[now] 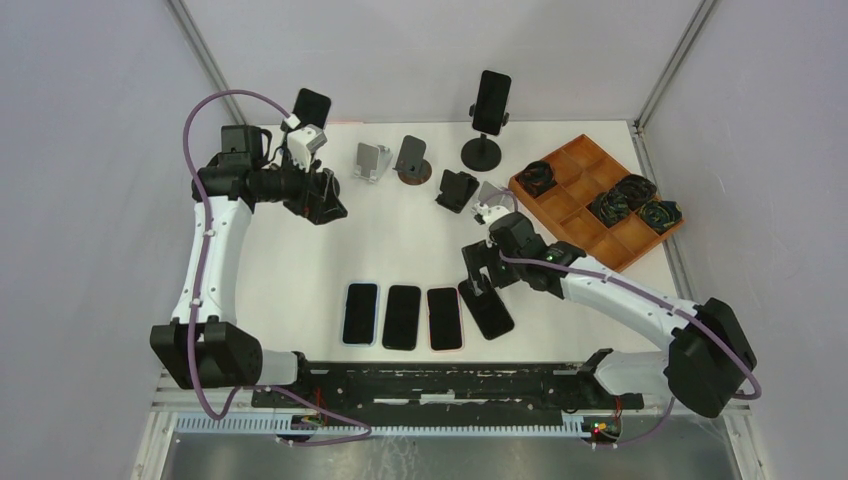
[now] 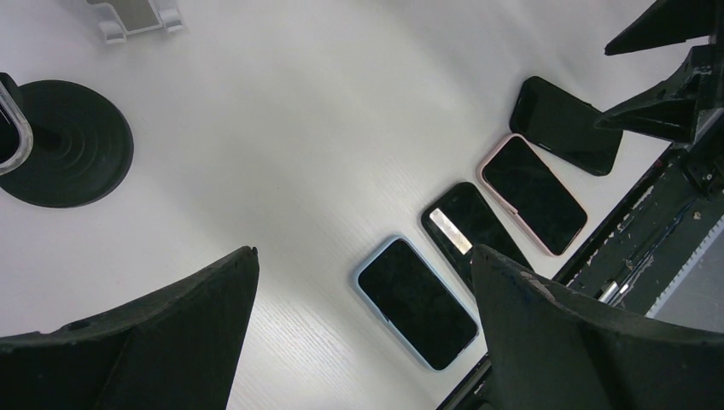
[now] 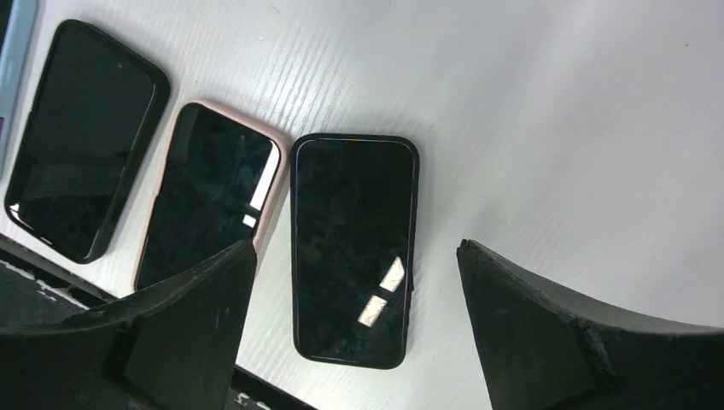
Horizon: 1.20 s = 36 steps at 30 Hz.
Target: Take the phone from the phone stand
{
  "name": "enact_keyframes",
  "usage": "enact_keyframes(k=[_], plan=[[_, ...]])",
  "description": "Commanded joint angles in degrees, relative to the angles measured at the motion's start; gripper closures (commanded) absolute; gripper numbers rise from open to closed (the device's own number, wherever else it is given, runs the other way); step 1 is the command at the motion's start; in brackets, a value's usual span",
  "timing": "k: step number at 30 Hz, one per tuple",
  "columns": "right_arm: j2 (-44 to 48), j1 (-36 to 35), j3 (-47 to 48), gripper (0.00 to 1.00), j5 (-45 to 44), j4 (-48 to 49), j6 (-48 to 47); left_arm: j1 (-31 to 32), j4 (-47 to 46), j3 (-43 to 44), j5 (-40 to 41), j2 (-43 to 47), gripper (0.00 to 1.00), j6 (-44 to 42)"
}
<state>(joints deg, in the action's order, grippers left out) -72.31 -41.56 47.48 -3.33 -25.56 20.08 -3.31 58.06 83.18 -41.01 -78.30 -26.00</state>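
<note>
A black phone [image 1: 491, 100] stands upright in a tall black phone stand [image 1: 481, 153] at the back of the table. Another dark phone [image 1: 312, 105] stands up at the back left, its stand hidden behind my left arm. My left gripper [image 1: 328, 205] [image 2: 363, 252] hangs open and empty over the left part of the table. My right gripper [image 1: 482, 285] [image 3: 356, 245] is open just above a black phone [image 3: 354, 248] [image 1: 487, 308] that lies flat near the front edge; its fingers are apart from the phone on both sides.
Three more phones lie flat in a row at the front: blue-cased [image 1: 361, 313], black [image 1: 401, 316], pink-cased [image 1: 444, 318]. Small stands [image 1: 371, 162] [image 1: 411, 158] [image 1: 456, 190] sit mid-back. A wooden tray [image 1: 580, 155] with dark bundles is at the right. A black round stand base [image 2: 68, 141] shows in the left wrist view.
</note>
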Motion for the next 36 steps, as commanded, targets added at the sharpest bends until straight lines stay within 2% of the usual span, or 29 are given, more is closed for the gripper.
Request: enact_keyframes(k=[1, 8, 14, 19, 21, 29, 36], plan=[[-3.59, 0.65, 1.33, 0.07, 0.95, 2.12, -3.53, -0.31, -0.82, 1.41, -1.09, 1.47, 0.00, 1.65], [-16.31, 0.82, 7.61, 0.15, -1.84, 8.97, -6.17, -0.29, -0.80, 1.36, -0.64, 2.47, 0.00, 2.60], [-23.64, 1.06, 10.61, 0.28, -4.95, 11.83, -5.95, -0.31, -0.70, 0.72, -0.57, 2.72, 0.00, 2.86], [-24.57, 1.59, 8.73, 0.54, -7.35, 13.30, -5.37, -0.29, -0.70, 0.64, -0.70, 2.63, 0.00, 2.69], [-24.06, 1.76, 7.07, 0.61, -8.59, 13.55, -5.31, -0.29, -0.67, 0.64, -0.62, 2.51, 0.00, 2.63], [-18.91, 2.64, -3.10, 0.67, -10.17, 16.26, -3.63, -0.30, -0.70, 1.28, -0.91, 2.18, 0.00, 2.57], [-11.33, 2.67, -12.46, 0.69, -10.12, 19.22, 1.44, -0.30, -0.68, 0.70, -1.14, 2.28, 0.00, 2.62]])
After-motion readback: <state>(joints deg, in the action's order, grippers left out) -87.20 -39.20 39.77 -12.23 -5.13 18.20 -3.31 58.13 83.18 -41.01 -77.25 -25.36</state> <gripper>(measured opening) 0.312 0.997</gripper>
